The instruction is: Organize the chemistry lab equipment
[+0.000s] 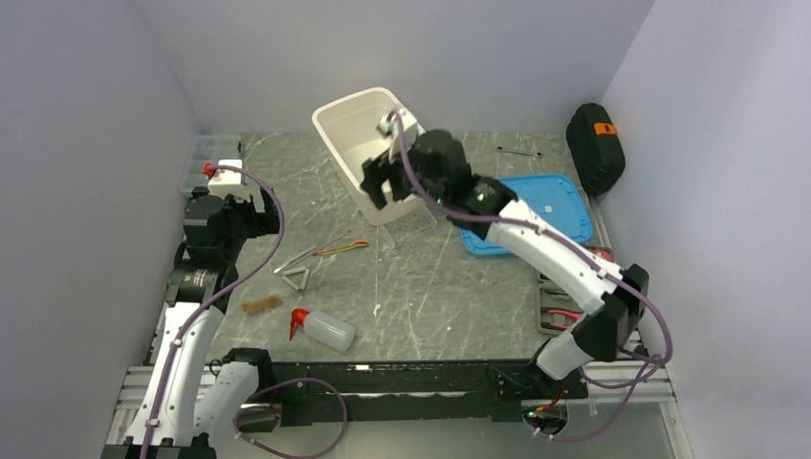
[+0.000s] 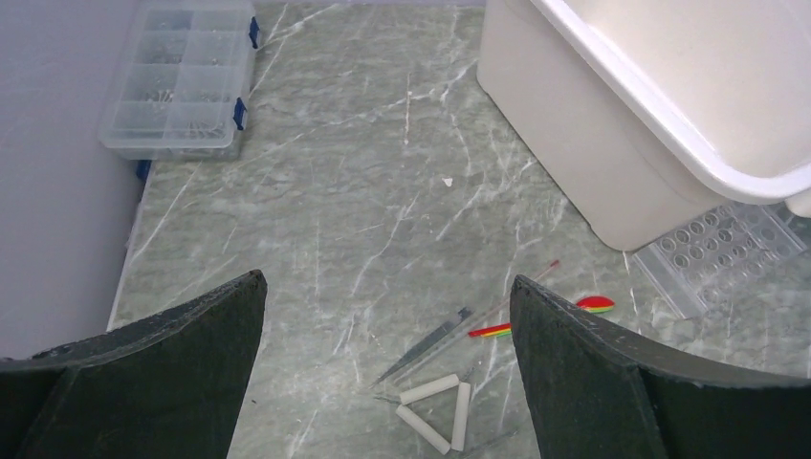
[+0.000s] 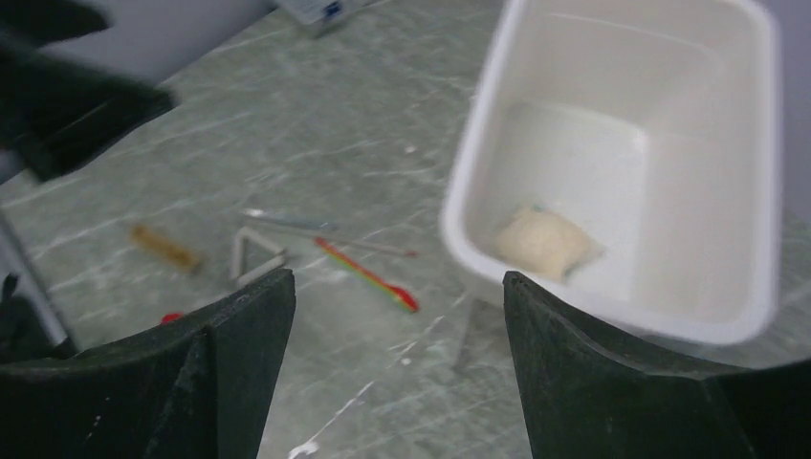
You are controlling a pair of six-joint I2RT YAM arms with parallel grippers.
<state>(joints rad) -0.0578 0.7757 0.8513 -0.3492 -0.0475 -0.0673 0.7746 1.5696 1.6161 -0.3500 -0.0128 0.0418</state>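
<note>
My right gripper (image 1: 383, 182) (image 3: 397, 277) is open and empty, held above the near rim of the white bin (image 1: 337, 120) (image 3: 459, 206). A white pad (image 3: 543, 241) lies inside the bin. My left gripper (image 1: 232, 218) (image 2: 387, 282) is open and empty, raised at the left. On the table lie a metal triangle (image 1: 298, 277) (image 2: 438, 413), tongs (image 1: 298, 256) (image 2: 426, 346), a wire brush (image 1: 260, 304) (image 3: 164, 246) and a squeeze bottle with a red nozzle (image 1: 325, 328). A clear tube rack (image 2: 717, 251) lies by the bin. No blue-capped vials show.
A rainbow-striped spatula (image 1: 342, 249) (image 2: 536, 320) lies beside the tongs. A clear organizer box (image 1: 206, 153) (image 2: 177, 81) sits at the back left. A blue tray (image 1: 536, 206) and a black case (image 1: 595, 143) are at the right, and red-handled pliers (image 1: 564, 314) near the right arm's base.
</note>
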